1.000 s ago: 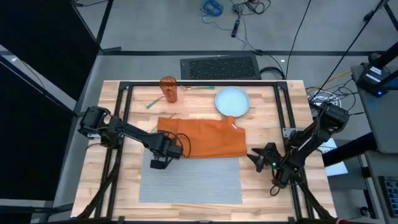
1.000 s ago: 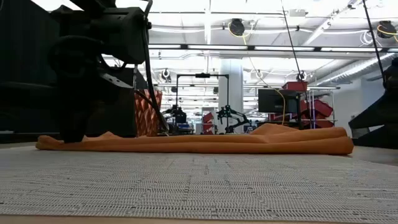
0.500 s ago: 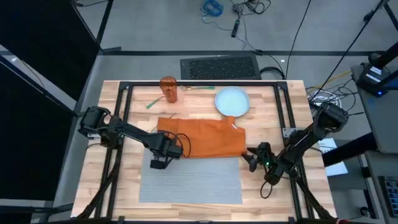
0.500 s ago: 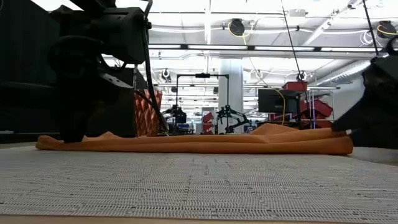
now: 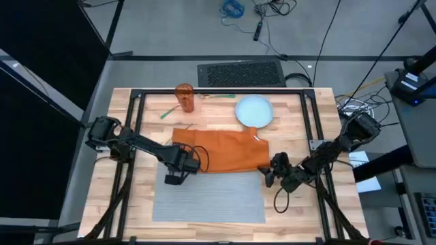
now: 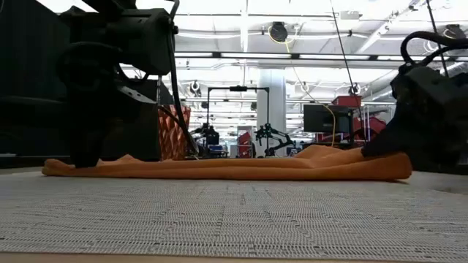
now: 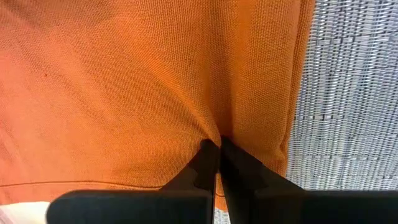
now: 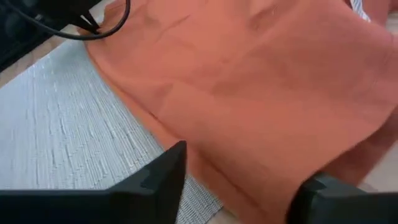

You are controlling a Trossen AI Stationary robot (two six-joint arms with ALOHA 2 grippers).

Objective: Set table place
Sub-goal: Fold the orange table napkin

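Observation:
An orange napkin (image 5: 228, 151) lies flat on the table (image 5: 293, 211), and its near edge overlaps the far edge of the grey placemat (image 5: 208, 199). My left gripper (image 5: 180, 164) is shut on the napkin near its left near corner. My right gripper (image 5: 268, 174) is low at the napkin's right near corner (image 8: 249, 186), with its fingers open on either side of it. Touching the napkin's far edge is the pale plate (image 5: 254, 110), which sits on the table. My left gripper pinches a small pucker of the napkin (image 7: 217, 134) between its two fingertips, close to the near edge beside the placemat. The fingers come from above, slanting from the table's left. The cloth stays lying on the table. My right gripper touches the napkin.
An orange faceted cup (image 5: 184, 97) stands at the far left of the table, with a green utensil (image 5: 167, 113) beside it. A black metal frame (image 5: 310, 122) runs around the work area. Bare wood shows to the left and right of the placemat.
My right gripper has moved toward the table's left edge, from beyond the placemat's right side up to the napkin's right near corner. The napkin and the placemat have stayed where they were.

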